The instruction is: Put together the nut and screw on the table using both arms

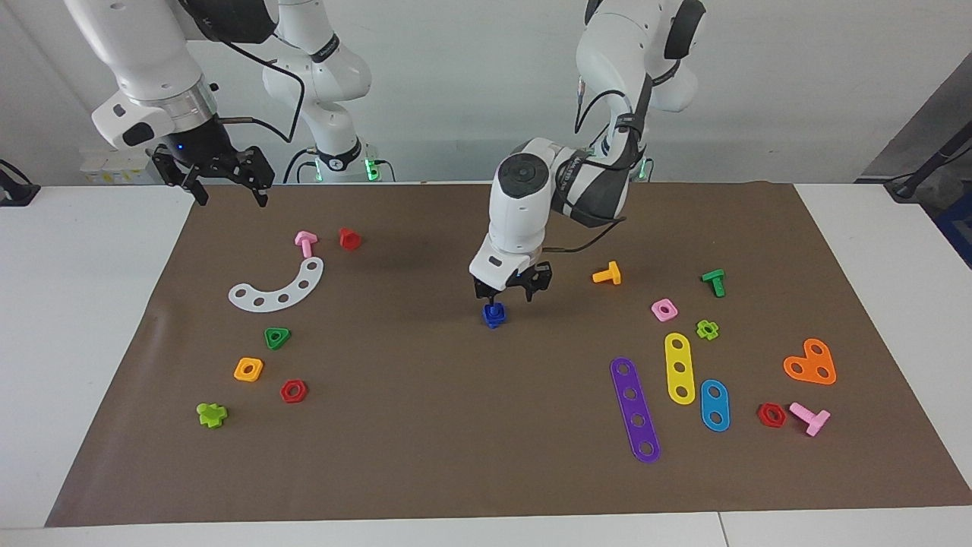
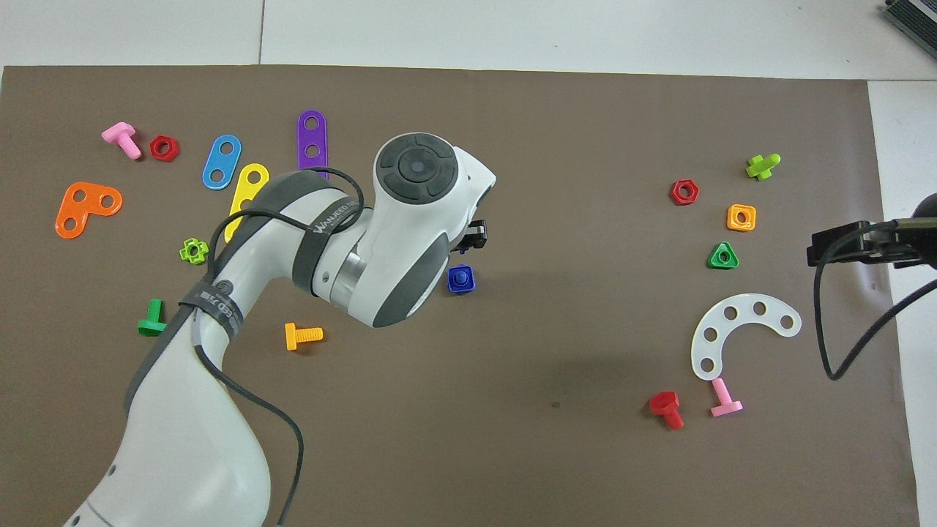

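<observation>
The left hand [image 1: 512, 289] hangs just above the nut [image 1: 494, 316], fingers apart and holding nothing. The screw [image 1: 494, 308] already stands in the nut at the middle of the desk [image 1: 456, 456], so the spread looks like a release. The right hand [image 1: 220, 178] waits open over the desk's edge.

A broad band of bare mat [image 1: 425, 441] runs down the middle of the table [image 1: 68, 319], broken only by the nut [image 1: 494, 314] under the left gripper [image 1: 513, 292], while scattered toy pieces crowd both ends, among them the white arc [image 1: 279, 287] and purple strip [image 1: 635, 409].
</observation>
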`<state>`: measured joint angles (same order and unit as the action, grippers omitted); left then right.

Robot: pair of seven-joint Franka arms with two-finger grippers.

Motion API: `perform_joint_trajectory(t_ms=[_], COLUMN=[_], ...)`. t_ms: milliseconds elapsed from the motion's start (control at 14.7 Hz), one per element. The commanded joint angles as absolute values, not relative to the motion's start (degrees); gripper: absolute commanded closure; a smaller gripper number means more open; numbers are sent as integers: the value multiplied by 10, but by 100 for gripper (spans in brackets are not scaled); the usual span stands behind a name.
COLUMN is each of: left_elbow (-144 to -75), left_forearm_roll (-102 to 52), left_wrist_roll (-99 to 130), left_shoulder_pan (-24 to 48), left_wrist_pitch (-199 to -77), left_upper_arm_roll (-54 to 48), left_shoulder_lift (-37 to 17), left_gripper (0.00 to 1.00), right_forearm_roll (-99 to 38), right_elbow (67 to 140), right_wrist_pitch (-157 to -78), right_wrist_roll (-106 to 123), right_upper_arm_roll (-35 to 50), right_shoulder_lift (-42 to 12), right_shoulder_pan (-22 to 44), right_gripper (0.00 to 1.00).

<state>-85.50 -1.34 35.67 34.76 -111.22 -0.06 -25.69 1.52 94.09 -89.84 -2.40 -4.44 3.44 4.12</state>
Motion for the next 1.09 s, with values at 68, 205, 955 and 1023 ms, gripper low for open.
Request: perform_joint_trajectory(t_ms=[68,205,955,1023], left_elbow=[-867,-868,-960,-965], left_forearm_roll=[-18,-22,-25,-25], left_wrist_roll=[259,183,-32,-29], left_shoulder_pan=[282,235,61,61], left_wrist_pitch=[-1065,-1029,-884,-873], left_upper_arm_roll=[-7,-8,-3,-3], left_shoulder_lift=[-210,-187,30,44], left_gripper=[22,22,0,0], right_forearm_roll=[13,13,13,13], right_elbow=[943,943,943,943], right_wrist_pitch=[-890,-890,-890,-890], right_wrist_roll=[-11,-11,-11,-11], right_upper_arm_roll=[-46,-46,-46,-46], right_shoulder_lift=[42,42,42,42], right_shoulder_pan=[40,40,40,40], right_gripper=[0,0,0,0])
